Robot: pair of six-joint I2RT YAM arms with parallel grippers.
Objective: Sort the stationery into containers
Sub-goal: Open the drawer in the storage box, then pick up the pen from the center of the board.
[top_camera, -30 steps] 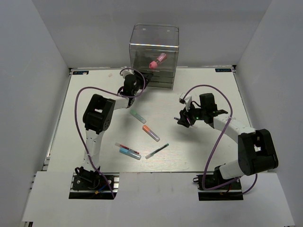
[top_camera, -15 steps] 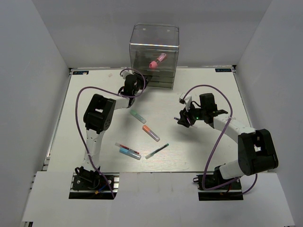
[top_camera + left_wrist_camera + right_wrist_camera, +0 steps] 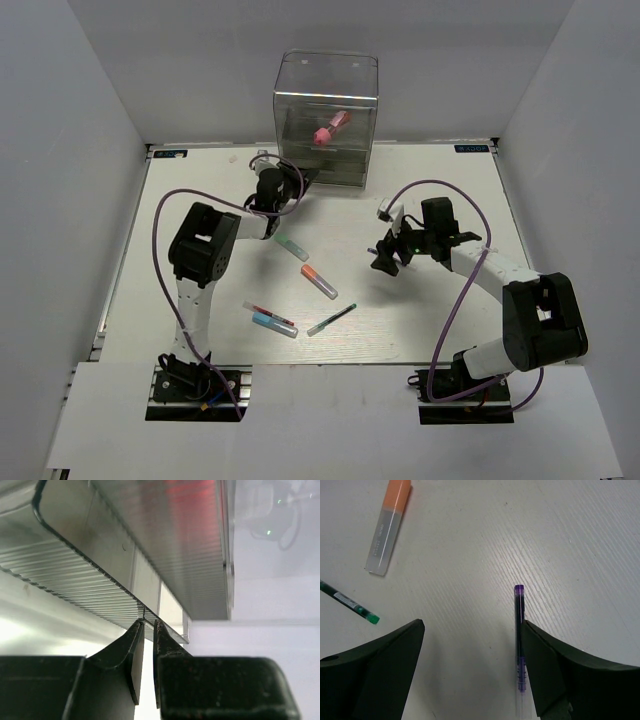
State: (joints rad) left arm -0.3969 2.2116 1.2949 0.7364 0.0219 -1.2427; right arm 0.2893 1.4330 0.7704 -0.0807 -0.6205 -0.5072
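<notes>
The clear box (image 3: 326,90) stood at the far middle of the surface (image 3: 380,335), tall, see-through, round-cornered, with a pink-capped marker (image 3: 330,128) lying tilted inside it. The other stationery lay loose on the surface nearer the arms: stubby translucent markers capped green (image 3: 291,243), orange (image 3: 319,281) and blue (image 3: 274,323), a thin dark pen with red on it (image 3: 268,313) just beside the blue one, and a slim green-tipped pen (image 3: 331,319). The left hand (image 3: 148,625) was at the box's near left corner, its fingers pinched almost together on the thin lip of a ribbed drawer (image 3: 100,587); which drawer could not be told. The right hand (image 3: 470,627) hung low right of centre with its jaws spread wide and holding nothing, a purple pen (image 3: 520,635) flat on the surface just inside its right finger. Compared with half a second before, the right hand's fingers stood wider apart and the left arm's elbow had shifted left, while the loose stationery lay unchanged. By count: one box, four markers, three pens; six pieces on the surface, one in the box.
</notes>
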